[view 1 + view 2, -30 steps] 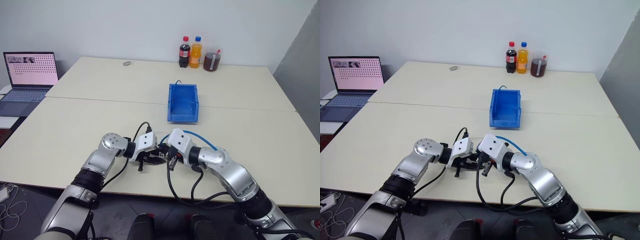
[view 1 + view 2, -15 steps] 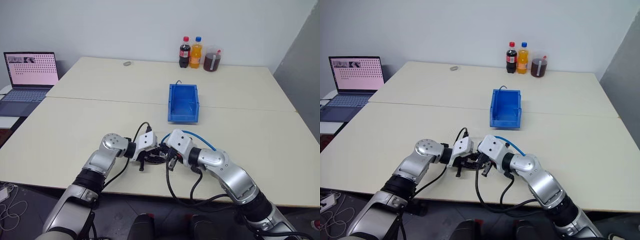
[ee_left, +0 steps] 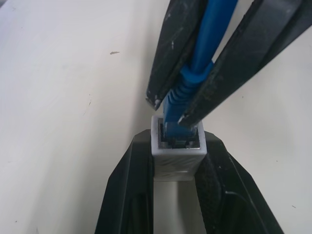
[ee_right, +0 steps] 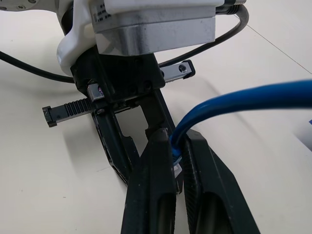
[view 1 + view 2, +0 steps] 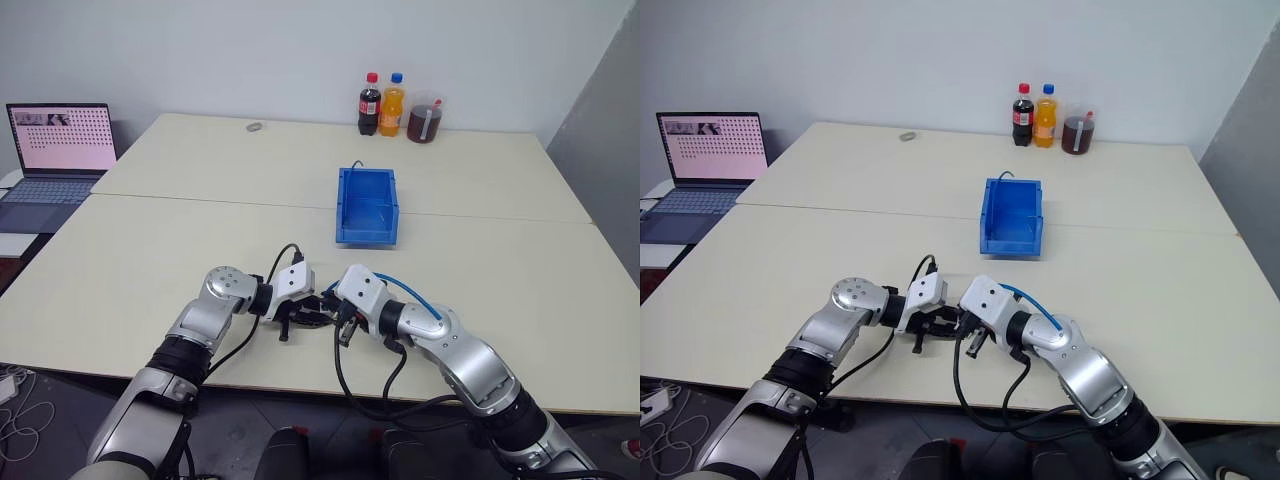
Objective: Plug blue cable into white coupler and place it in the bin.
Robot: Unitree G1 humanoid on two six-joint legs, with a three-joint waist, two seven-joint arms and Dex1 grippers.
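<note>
The white coupler (image 3: 177,148) is pinched between the black fingers of my left gripper (image 3: 177,140), low over the table near its front edge. My right gripper (image 4: 175,139) faces it, shut on the blue cable (image 3: 186,92) just behind its plug. The plug's tip sits in the coupler's dark socket opening. From the right gripper (image 5: 337,319) the rest of the cable (image 5: 412,291) arches back over my right forearm. In the left eye view the left gripper (image 5: 306,318) meets the right one tip to tip. The blue bin (image 5: 367,206) stands open-topped further back, at mid-table.
Two bottles and a jar (image 5: 397,106) stand at the table's far edge. A small grey object (image 5: 254,127) lies at the back left. An open laptop (image 5: 58,150) sits on a side table at the left. Both grippers are close to the table's front edge (image 5: 300,385).
</note>
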